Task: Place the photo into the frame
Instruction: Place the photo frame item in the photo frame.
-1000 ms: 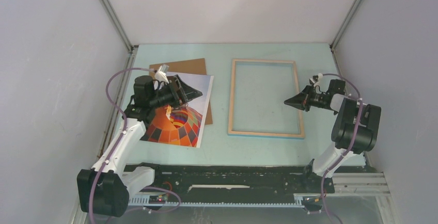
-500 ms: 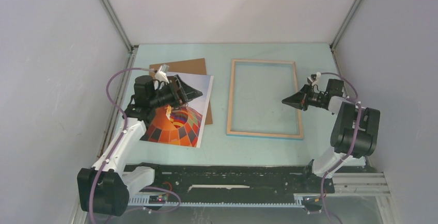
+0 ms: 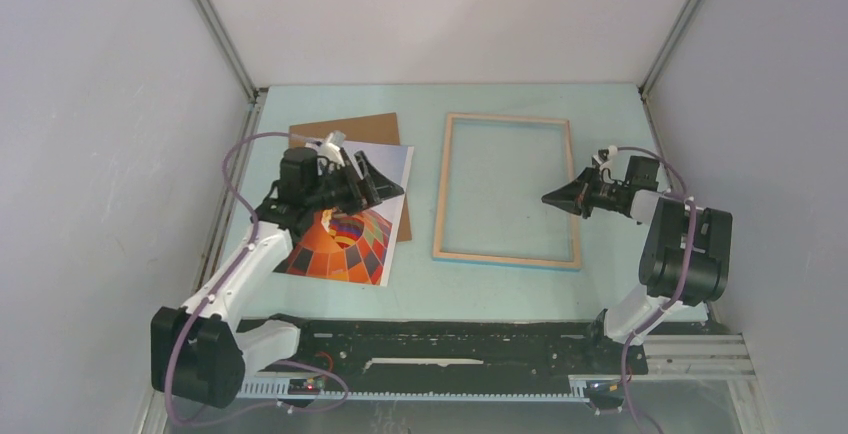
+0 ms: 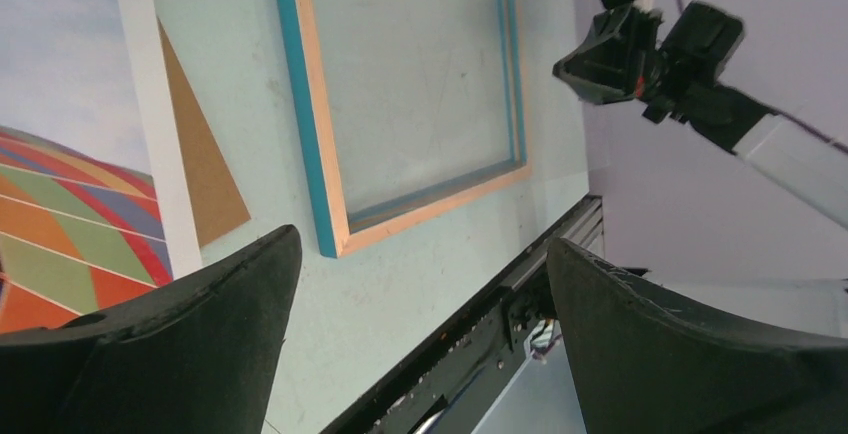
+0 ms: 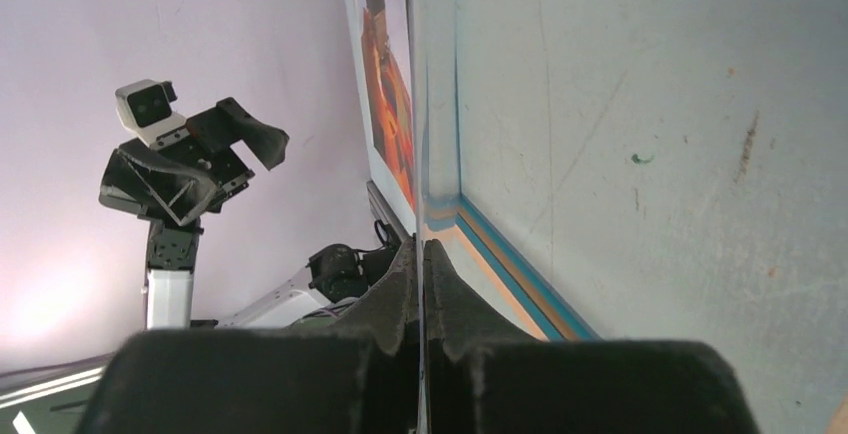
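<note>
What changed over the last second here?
The shut right gripper moved left and the frame slid left with it; the open left gripper swung right above the photo. Nothing grasped or released. The photo and brown backing board stayed put.

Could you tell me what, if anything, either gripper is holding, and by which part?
The right gripper appears to pinch a thin clear sheet by its edge; the left gripper is open, holding nothing.

Brown backing board (image 3: pixel 368 126) flat at far left of pale green desk (image 3: pixel 500 289); black rail (image 3: pixel 450 340) along desk's near edge; white walls (image 3: pixel 450 14) around desk.
</note>
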Tool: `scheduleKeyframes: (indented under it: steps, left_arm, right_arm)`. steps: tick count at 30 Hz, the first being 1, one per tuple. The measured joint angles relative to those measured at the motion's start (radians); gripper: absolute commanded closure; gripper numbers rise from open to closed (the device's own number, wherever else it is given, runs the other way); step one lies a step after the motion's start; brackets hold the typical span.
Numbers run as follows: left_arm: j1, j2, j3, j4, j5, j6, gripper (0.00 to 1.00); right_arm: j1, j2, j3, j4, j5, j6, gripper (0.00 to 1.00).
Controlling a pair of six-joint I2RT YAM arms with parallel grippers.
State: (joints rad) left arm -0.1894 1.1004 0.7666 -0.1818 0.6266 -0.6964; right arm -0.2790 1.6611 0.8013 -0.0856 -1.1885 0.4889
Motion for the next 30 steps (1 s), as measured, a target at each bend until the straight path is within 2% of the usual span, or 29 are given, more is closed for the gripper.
scheduleKeyframes:
  steps: [2,3,4,10,15,18,24,27,30]
  left_arm:
    - [-0.058,0.020,0.004,-0.019,-0.045,0.000,0.00]
    - [-0.086,0.026,0.005,-0.026,-0.067,-0.001,0.00]
    - [-0.106,0.029,0.005,-0.031,-0.087,-0.003,0.00]
    - [-0.217,0.053,0.011,-0.008,-0.233,-0.036,0.01]
    - [-0.264,0.172,0.068,0.041,-0.348,-0.054,0.01]
    - [-0.272,0.277,0.117,0.119,-0.408,-0.069,0.03]
    - [-0.272,0.541,0.234,0.280,-0.460,-0.109,0.05]
    - [-0.273,0.620,0.253,0.338,-0.467,-0.114,0.05]
    - [-0.274,0.673,0.254,0.390,-0.465,-0.115,0.05]
  right_arm:
    - [-0.001,0.000,-0.014,0.010,0.014,0.015,1.00]
    - [-0.001,0.000,-0.019,0.013,0.023,0.021,0.88]
    - [-0.001,0.000,-0.023,0.016,0.033,0.027,0.69]
    - [0.010,0.000,-0.027,0.020,0.079,0.052,0.60]
    - [0.034,-0.019,-0.027,0.004,0.153,0.052,0.50]
    - [0.040,-0.050,-0.027,-0.002,0.194,0.053,0.50]
    - [0.038,-0.081,-0.035,0.060,0.205,0.096,0.65]
    - [0.037,-0.081,-0.068,0.133,0.189,0.146,0.65]
    - [0.033,-0.090,-0.111,0.178,0.188,0.184,0.73]
